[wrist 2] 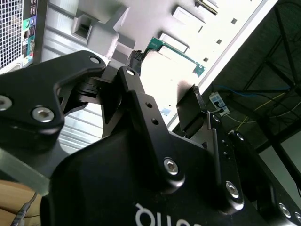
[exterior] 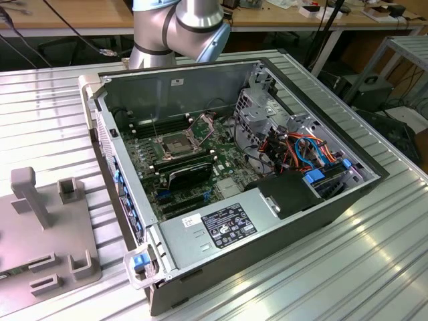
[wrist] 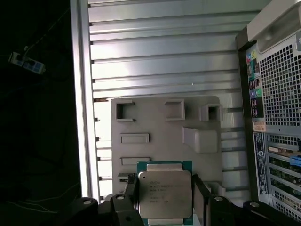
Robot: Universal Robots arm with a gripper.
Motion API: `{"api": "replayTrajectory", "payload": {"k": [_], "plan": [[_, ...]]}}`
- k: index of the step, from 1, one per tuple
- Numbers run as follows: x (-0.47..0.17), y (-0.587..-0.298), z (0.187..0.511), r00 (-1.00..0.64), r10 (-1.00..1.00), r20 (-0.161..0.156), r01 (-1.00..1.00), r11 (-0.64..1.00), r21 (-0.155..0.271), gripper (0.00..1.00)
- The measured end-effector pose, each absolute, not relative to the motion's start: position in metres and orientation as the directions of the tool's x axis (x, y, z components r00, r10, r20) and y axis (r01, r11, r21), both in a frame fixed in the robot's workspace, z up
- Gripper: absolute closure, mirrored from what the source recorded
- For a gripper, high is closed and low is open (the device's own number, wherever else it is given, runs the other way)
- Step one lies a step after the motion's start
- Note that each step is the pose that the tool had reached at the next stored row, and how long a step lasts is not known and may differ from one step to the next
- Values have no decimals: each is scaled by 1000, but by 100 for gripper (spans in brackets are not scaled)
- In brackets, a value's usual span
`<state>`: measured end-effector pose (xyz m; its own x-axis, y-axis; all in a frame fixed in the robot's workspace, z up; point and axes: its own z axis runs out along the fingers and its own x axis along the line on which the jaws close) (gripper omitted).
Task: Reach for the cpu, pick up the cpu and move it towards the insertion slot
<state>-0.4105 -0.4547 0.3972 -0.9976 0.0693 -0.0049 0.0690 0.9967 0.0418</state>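
**Cpu between the gripper's fingers, socket well off to one side**

Cpu [wrist: 164, 194] is seen in the first wrist view lying flat and square-on between the two fingers [wrist: 202, 193] of the gripper [wrist: 165, 202], one finger at each of two opposite edges. The fingers are spread about as wide as the chip; they press on its edges, and the chip is lifted off the grey fixture plate [wrist: 141, 117]. In the second wrist view the chip's green edge [wrist 2: 176, 49] is seen beyond the gripper [wrist 2: 164, 89].

The plate is seen on the tabletop [exterior: 40, 93] at the exterior view's left, beside the open computer case [exterior: 321, 207]. The insertion slot [exterior: 168, 144] lies inside that case, on the motherboard, with its frame open. The slot is thus well apart from the chip, across the case wall.
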Motion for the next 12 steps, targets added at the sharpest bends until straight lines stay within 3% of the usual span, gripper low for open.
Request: {"api": "replayTrajectory", "payload": {"k": [12], "plan": [[-383, -455, 397, -998, 69, -5, 69, 997, 42, 45]]}}
